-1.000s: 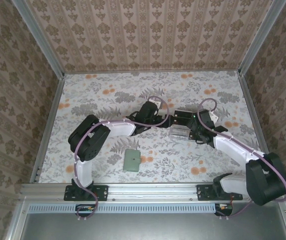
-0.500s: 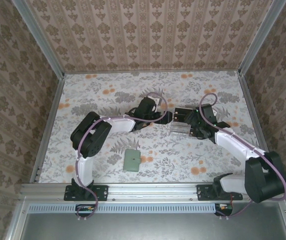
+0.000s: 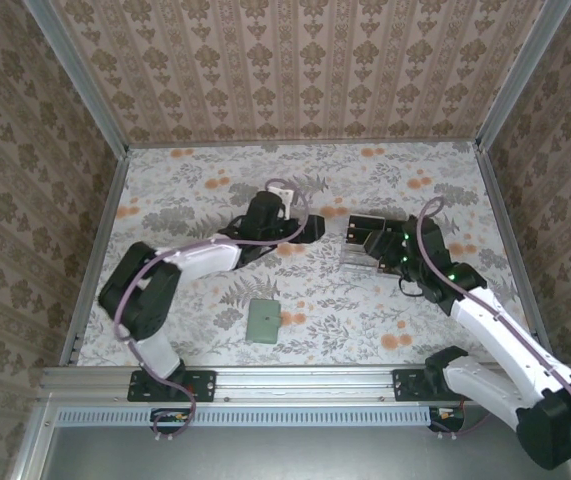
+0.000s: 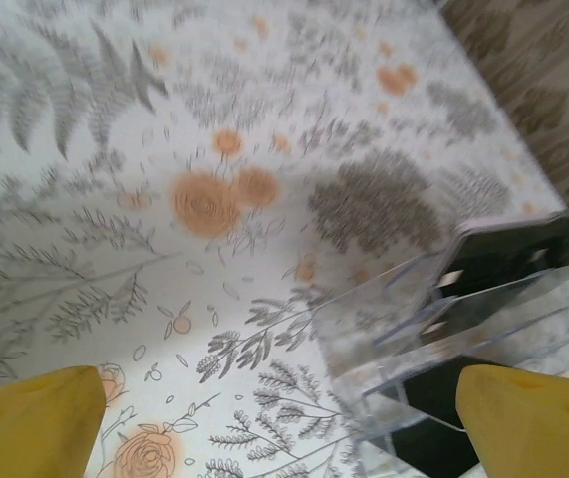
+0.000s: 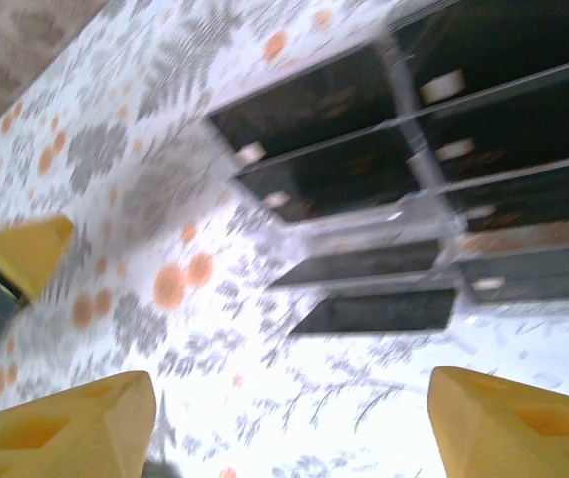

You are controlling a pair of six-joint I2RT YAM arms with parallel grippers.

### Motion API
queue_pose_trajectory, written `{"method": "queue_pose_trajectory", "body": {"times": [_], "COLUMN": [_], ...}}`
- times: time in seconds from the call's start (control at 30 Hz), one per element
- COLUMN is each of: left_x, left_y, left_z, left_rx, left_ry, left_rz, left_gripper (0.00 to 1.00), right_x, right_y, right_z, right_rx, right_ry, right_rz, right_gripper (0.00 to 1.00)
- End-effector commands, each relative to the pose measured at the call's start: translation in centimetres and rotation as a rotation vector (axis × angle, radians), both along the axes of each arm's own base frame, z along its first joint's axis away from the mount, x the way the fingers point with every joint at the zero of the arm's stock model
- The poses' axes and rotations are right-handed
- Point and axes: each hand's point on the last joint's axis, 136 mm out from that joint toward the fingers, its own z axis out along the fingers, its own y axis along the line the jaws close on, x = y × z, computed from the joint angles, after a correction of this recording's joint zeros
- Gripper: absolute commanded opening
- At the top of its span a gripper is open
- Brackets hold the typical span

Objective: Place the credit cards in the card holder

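1. The left gripper (image 4: pixel 284 428) is hovering over the floral worktop (image 3: pixel 195 190), just left of the clear tiered rack (image 3: pixel 363 248). Its yellow fingers are standing wide apart and gripping nothing.
2. The right gripper (image 5: pixel 289 428) is facing the rack from the other side, its fingers also standing apart with nothing between them.
3. The black credit cards (image 5: pixel 334 129) are sitting in the rack's tiers.
4. The sage-green card holder (image 3: pixel 262 321) is lying flat near the worktop's front edge, well apart from the rack and both grippers.
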Motion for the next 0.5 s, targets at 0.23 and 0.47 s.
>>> {"method": "queue_pose_trajectory", "body": {"times": [0.23, 0.47], "left_x": [-3.0, -4.6], "left_y": [13.4, 22.8], "left_z": [0.1, -1.5], "left_rx": [0.148, 0.025], "left_ry": [0.092, 0.174], "left_rz": [0.316, 0.578], "left_gripper": [1.00, 1.00], "right_x": [-4.5, -6.1], "right_y": [12.5, 20.0], "right_z": [-2.5, -7.0], "right_rx": [-0.291, -0.460], "right_ry": [0.122, 0.236], "right_rz": [0.292, 0.394], "right_gripper": [0.68, 0.56]}}
